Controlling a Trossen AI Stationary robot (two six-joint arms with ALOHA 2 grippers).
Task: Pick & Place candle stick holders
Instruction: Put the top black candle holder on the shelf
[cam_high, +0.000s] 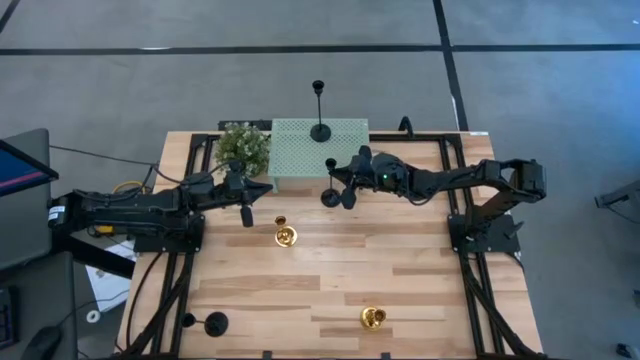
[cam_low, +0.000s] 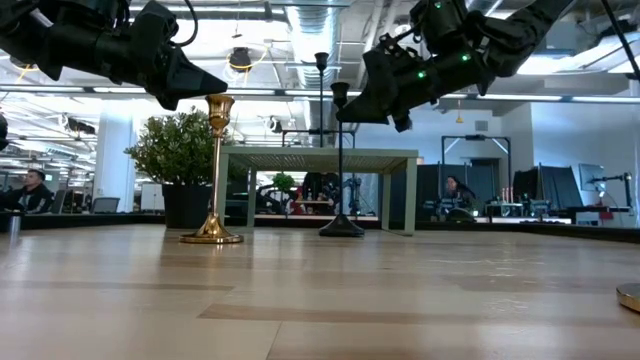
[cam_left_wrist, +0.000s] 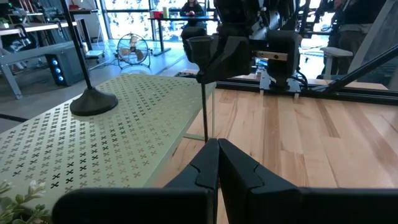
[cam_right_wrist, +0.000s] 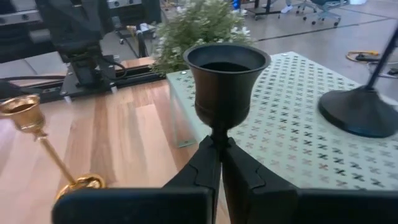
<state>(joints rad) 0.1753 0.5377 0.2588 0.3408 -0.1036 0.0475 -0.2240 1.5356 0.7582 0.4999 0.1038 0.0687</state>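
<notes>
Right pincer (cam_right_wrist: 219, 163): closed on the thin stem of a black candle stick holder (cam_right_wrist: 226, 81), just under its cup. The low view shows this holder's base touching or barely above the table (cam_high: 330, 290), beside the green perforated stand (cam_high: 320, 150). It is hard to say which.

Left pincer (cam_left_wrist: 217, 163): fingers pressed together, empty, hovering near the potted plant (cam_high: 243, 146) at the stand's left end.

Other holders:
- second black holder (cam_high: 319, 112), upright on the stand
- gold holder (cam_high: 284, 232), upright on the table just in front of the left pincer
- second gold holder (cam_high: 373, 317), near the front edge
- third black holder (cam_high: 214, 323), at the front left corner

Risks:
- The grip is high on a slender stem, so the heavy base could swing or slip in transit.
- The base may catch the stand's edge if raised too little.
- The held holder could knock over the one already on the stand if set down too near it.
- The left arm sits near the gold holder and could tip it.

Hidden:
- The held holder's base is outside the right wrist view.
- In the low view, only an edge of a gold base shows at the right border.
</notes>
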